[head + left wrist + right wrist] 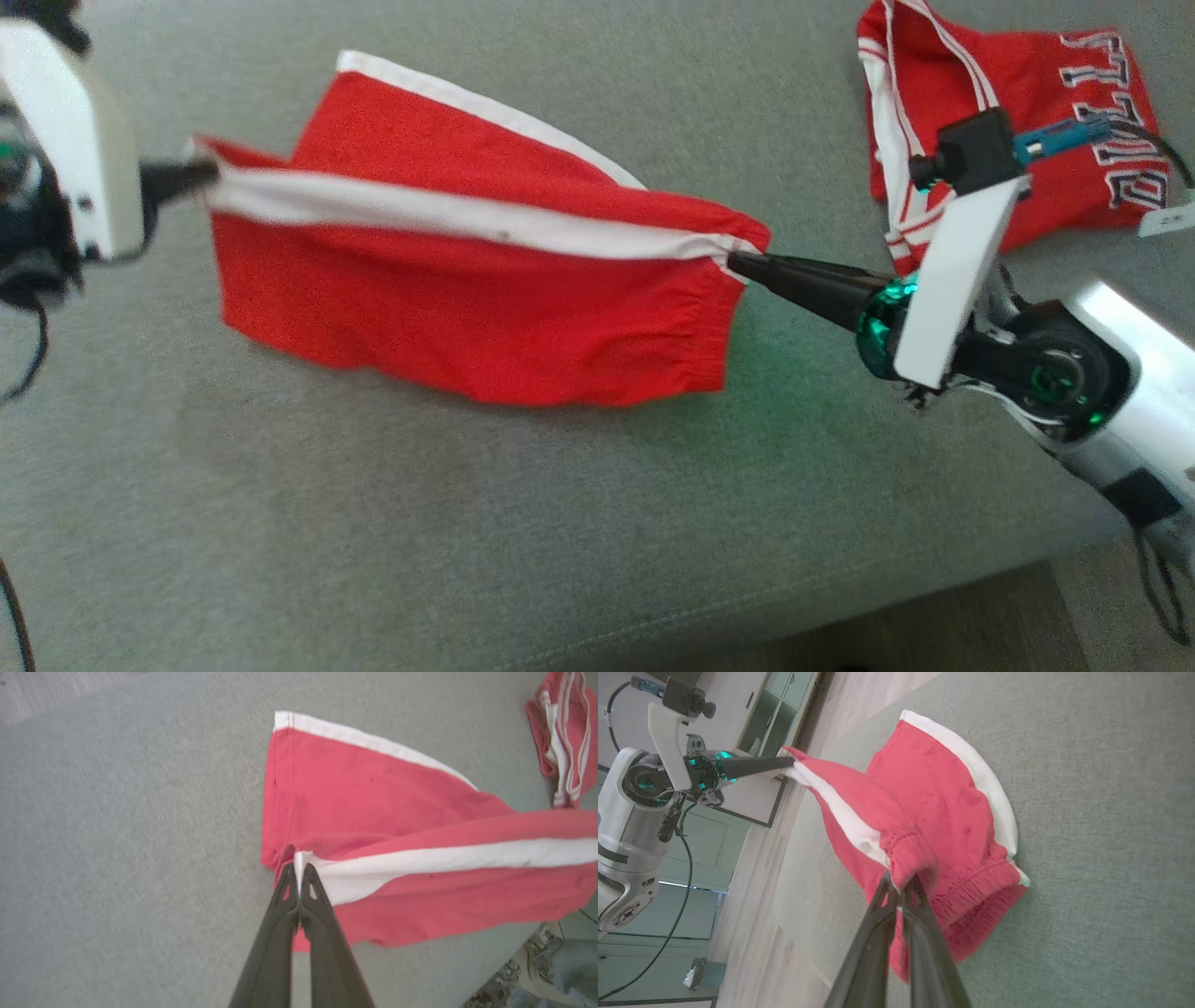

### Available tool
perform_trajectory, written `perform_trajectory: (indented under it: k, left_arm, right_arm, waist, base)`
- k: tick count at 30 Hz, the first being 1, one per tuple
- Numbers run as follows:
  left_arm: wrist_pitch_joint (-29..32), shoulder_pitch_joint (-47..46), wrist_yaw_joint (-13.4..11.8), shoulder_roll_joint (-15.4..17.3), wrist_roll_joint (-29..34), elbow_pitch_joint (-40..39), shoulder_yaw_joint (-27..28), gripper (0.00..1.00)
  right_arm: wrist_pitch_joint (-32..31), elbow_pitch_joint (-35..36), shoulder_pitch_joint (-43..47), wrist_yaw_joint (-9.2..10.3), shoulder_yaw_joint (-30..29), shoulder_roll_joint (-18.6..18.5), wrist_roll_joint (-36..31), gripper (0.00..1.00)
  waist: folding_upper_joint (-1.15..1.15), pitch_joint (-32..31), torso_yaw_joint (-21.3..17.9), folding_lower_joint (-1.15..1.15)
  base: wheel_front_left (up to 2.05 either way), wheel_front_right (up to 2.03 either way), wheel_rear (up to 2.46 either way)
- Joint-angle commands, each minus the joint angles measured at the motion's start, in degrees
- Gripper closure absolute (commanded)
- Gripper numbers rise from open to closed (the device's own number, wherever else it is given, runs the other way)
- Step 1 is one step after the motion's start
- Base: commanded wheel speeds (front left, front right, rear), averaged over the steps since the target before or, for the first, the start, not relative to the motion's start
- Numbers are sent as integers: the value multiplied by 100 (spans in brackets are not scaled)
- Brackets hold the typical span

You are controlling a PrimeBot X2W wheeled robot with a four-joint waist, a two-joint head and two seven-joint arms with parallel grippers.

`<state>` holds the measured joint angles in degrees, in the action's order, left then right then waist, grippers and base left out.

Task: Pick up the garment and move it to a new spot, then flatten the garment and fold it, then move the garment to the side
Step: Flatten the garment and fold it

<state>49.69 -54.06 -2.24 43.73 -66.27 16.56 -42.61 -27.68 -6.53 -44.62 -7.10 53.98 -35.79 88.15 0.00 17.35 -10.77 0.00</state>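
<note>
With right gripper (901, 882) pinching the elastic waistband (976, 882) and left gripper (299, 870) pinching the hem (275, 812), stretches red cloth shorts with white side stripes (467, 299) taut and half lifted over grey fabric cushion (467, 523), seemingly to pull out slack before flattening and folding

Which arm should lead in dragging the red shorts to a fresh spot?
Left, probably. The left arm grips the shorts at the hem end, beside bare grey cushion; the right arm, gripping the waistband, sits close to another red garment.
</note>
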Motion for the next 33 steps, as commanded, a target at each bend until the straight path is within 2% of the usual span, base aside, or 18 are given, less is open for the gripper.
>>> perform_trajectory:
  k: [1,14,19,30,31,33]
  left_arm:
    - [-67,-463,46,219,89,8,375,100]
    - [-337,-1587,429,-333,613,1422,221,100]
    - [-828,-1763,647,-498,814,1926,177,100]
    - [-1331,-2013,901,-780,860,2610,87,100]
    - [-1432,-2038,915,-836,848,2741,90,0]
    - [-1479,-2035,929,-889,829,2867,66,0]
  right_arm:
    - [55,79,-91,-39,-102,1,-22,100]
    - [-22,-224,-563,-39,-154,433,-41,100]
    - [-127,-346,-640,-39,-16,651,-85,100]
    - [-84,-484,-694,-39,57,827,-144,100]
    - [-60,-549,-694,-39,60,846,-155,0]
    - [-58,-630,-682,-39,75,875,-151,0]
  waist:
    - [0,235,-184,0]
    - [0,937,-527,0]
    - [0,1052,-634,0]
    - [0,1087,-691,0]
    - [0,1064,-694,0]
    - [0,1016,-696,0]
  base:
    - [0,0,0]
    - [0,0,0]
    - [0,0,0]
    - [0,0,0]
    - [0,0,0]
    - [0,0,0]
